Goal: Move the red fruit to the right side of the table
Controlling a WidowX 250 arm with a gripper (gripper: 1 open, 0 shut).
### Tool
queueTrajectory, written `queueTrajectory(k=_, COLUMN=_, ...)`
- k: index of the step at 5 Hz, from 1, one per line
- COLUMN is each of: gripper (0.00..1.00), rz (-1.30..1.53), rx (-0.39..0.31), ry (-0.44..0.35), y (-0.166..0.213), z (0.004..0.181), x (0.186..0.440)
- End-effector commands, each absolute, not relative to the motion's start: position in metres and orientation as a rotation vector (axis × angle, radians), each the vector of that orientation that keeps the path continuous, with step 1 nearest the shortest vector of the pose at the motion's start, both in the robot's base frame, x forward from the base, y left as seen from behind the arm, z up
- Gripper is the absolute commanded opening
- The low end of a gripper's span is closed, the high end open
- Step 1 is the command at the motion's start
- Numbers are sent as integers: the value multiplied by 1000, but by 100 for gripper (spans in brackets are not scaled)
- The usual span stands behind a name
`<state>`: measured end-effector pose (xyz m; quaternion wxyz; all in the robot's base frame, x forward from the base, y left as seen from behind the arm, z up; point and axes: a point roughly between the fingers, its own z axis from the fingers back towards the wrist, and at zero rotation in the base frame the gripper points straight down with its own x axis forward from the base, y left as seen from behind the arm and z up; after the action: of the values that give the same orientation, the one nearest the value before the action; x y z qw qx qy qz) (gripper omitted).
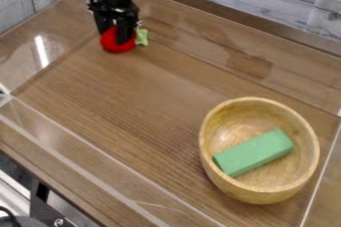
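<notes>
The red fruit sits on the table at the far left, its green leafy tuft sticking out to the right. My black gripper comes straight down on it from above. Its fingers are closed in on the fruit's upper half and hide the top of it. The fruit's lower part still rests on the wood.
A round light wooden bowl stands at the near right with a green rectangular block lying in it. Low clear plastic walls edge the tabletop, and a whitewashed plank wall runs behind.
</notes>
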<state>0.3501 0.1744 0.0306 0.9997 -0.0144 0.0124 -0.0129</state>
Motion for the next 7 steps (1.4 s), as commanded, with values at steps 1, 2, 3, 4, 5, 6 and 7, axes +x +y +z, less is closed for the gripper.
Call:
queueTrajectory(k=1, gripper=0, rz=36, rx=-20, ry=-9, y=161, z=44, x=361)
queueTrajectory(k=2, gripper=0, rz=7, rx=-27, ry=-5, y=167, z=57, x=366)
queueTrajectory(k=3, gripper=100, rz=-20, rx=-36, ry=4, y=174, z=69, x=369)
queueTrajectory(k=4, gripper=100, rz=-8, rx=-41, ry=17, y=179, z=70, x=368)
queueTrajectory(k=5, gripper=100, rz=-5, rx=-37, ry=33, y=183, z=65, x=369)
queueTrajectory(k=6, gripper=100, rz=32, rx=-35, ry=46, y=187, z=53, x=367)
queueTrajectory(k=7, gripper=100, rz=69, rx=-33, ry=56, y=190, z=42, x=365)
